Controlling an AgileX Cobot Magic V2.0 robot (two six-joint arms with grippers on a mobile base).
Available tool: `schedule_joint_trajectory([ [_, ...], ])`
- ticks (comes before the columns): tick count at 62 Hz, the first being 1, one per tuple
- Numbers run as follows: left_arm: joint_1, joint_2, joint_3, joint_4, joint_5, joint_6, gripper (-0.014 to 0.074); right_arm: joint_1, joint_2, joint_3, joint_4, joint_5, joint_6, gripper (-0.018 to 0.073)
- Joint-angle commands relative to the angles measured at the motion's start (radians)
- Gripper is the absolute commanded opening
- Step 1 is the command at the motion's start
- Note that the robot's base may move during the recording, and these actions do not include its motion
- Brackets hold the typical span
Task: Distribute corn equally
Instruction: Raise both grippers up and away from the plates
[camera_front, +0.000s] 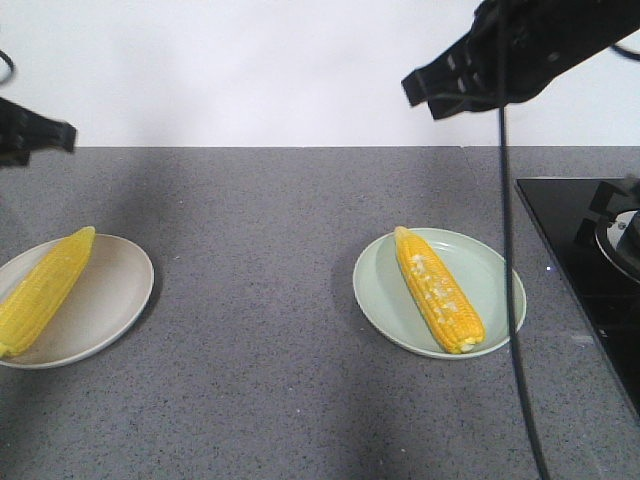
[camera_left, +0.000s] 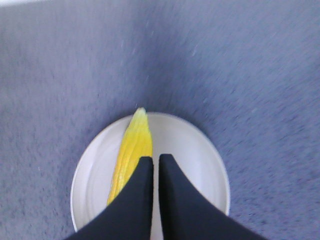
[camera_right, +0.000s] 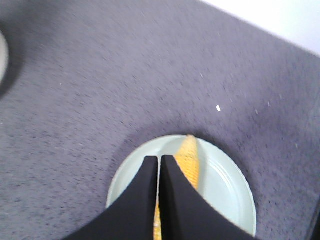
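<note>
Corn, 2 cobs; plates, 2; one cob per plate.
Left cob (camera_front: 45, 290) lies on the beige plate (camera_front: 110, 310), right cob (camera_front: 440, 290) on the green plate (camera_front: 500, 275). Likely stiff, moderately heavy, round and apt to roll; best gripped across the thick middle. Left gripper (camera_left: 155, 162) and right gripper (camera_right: 159, 162) hang above the plates, jaws nearly together, empty.

Bright, soft shadows, blurred wrist views
</note>
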Motion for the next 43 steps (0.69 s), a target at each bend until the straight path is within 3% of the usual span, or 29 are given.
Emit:
schedule_joint_trajectory([
  [1, -0.001, -0.113, -0.02, -0.036, -0.078, 0.041, -0.0008, 0.0, -0.105, -0.024, 0.031, -0.06, -0.04, -0.0007],
  [12, -0.001, -0.269, 0.05, -0.119, -0.177, 0.142, -0.0008, 0.0, -0.235, -0.018, 0.061, -0.08, -0.105, -0.0005],
  [20, -0.001, -0.409, 0.226, -0.184, -0.3, 0.18, -0.0008, 0.0, -0.358, 0.135, 0.068, -0.197, -0.128, -0.0005],
  [28, -0.001, -0.563, 0.48, -0.237, -0.435, 0.189, -0.0008, 0.0, -0.533, 0.453, 0.069, -0.329, -0.127, -0.0005],
  [43, -0.001, -0.787, 0.906, -0.271, -0.619, 0.188, -0.0008, -0.002, -0.902, 1.128, 0.066, -0.72, -0.121, -0.0005],
])
